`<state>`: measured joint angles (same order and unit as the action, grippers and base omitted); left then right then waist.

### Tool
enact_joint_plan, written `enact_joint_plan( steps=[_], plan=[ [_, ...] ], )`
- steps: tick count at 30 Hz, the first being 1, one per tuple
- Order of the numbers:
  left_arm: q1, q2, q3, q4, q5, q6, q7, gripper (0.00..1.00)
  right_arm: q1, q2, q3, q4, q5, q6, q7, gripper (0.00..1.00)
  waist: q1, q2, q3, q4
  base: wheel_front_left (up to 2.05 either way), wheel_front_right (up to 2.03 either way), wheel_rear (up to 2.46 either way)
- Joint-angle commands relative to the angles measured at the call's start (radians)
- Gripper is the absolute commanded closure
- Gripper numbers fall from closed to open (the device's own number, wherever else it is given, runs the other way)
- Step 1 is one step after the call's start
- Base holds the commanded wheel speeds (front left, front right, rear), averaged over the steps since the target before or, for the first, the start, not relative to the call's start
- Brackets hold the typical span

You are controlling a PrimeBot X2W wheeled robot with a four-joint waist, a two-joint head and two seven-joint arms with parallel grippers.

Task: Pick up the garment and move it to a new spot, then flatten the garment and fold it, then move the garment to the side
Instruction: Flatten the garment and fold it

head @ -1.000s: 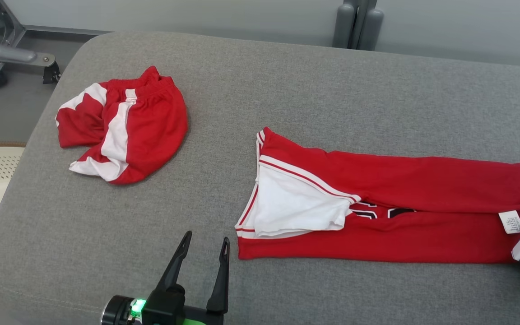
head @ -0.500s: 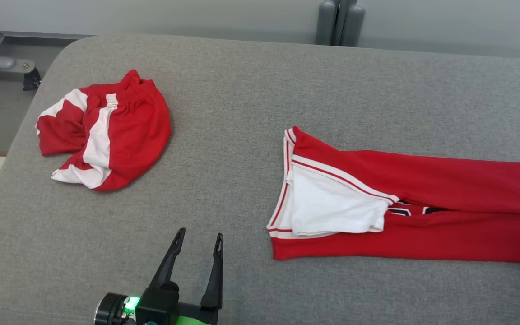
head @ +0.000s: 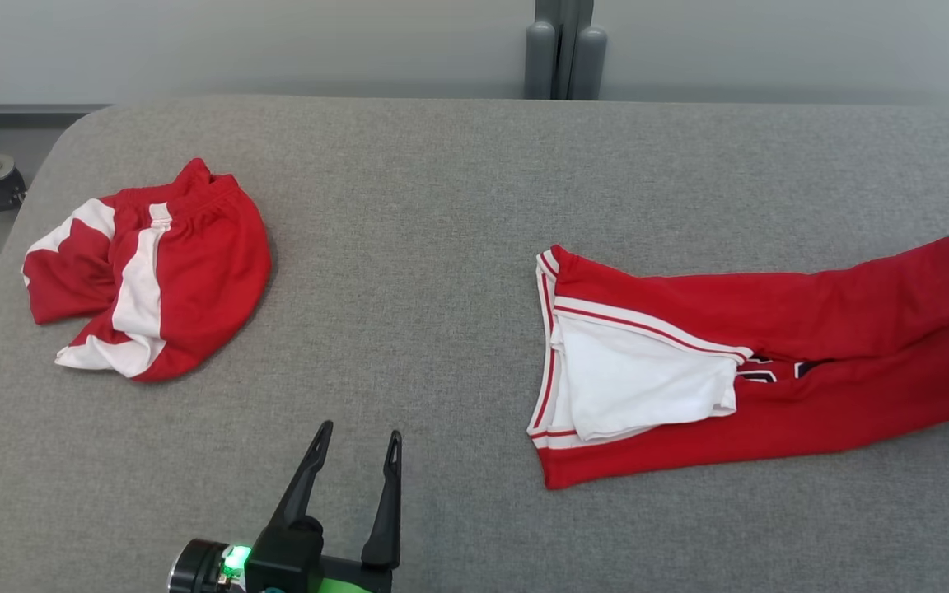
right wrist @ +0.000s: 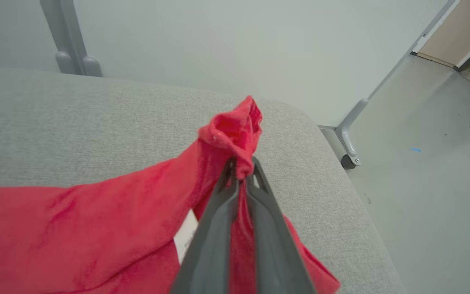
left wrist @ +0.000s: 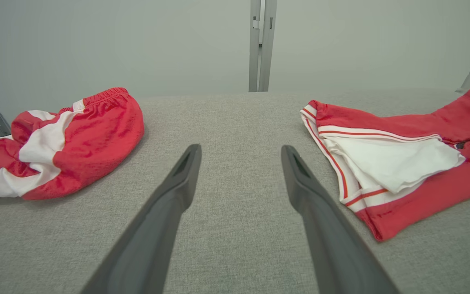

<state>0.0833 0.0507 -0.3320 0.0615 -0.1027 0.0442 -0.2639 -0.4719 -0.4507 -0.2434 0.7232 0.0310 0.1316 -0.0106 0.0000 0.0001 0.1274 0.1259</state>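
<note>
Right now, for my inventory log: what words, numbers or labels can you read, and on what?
None can be read.
Dark print on the red jersey: mostly hidden under a fold, unreadable.
White tag on it: print too small.
Red and white shorts: no text seen.

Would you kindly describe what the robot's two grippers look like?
The left gripper has two long, tapering black jaws on a black body, with a glowing green light on its round wrist and a green patch below. The right gripper has the same slim, dark grey jaws.
</note>
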Motion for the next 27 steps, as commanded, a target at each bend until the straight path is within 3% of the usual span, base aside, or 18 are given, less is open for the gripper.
enact_joint_plan(
  steps=[1,15,21,27],
  plan=[
    [0.009,0.000,-0.003,0.002,0.005,0.000,-0.001,0.00,0.027,0.019,0.003,-0.050,-0.008,-0.002,0.016,1.00,0.0000,-0.0001,-0.018,-0.008,0.00,0.00,0.00],
    [0.009,0.000,-0.031,0.009,-0.025,0.015,-0.001,0.00,0.225,0.246,0.111,-0.585,0.007,-0.001,0.200,1.00,0.0000,-0.0001,-0.039,0.072,0.00,0.00,0.00],
    [0.003,0.000,-0.045,0.017,-0.034,0.017,0.000,0.00,0.264,0.321,0.199,-0.655,0.019,-0.001,0.244,1.00,0.0000,-0.0001,-0.047,0.110,0.00,0.00,0.00],
    [-0.005,0.000,-0.065,0.025,-0.042,0.023,-0.001,0.00,0.271,0.358,0.273,-0.596,0.039,-0.001,0.259,1.00,0.0000,-0.0001,-0.055,0.140,0.00,0.00,0.00]
  ],
)
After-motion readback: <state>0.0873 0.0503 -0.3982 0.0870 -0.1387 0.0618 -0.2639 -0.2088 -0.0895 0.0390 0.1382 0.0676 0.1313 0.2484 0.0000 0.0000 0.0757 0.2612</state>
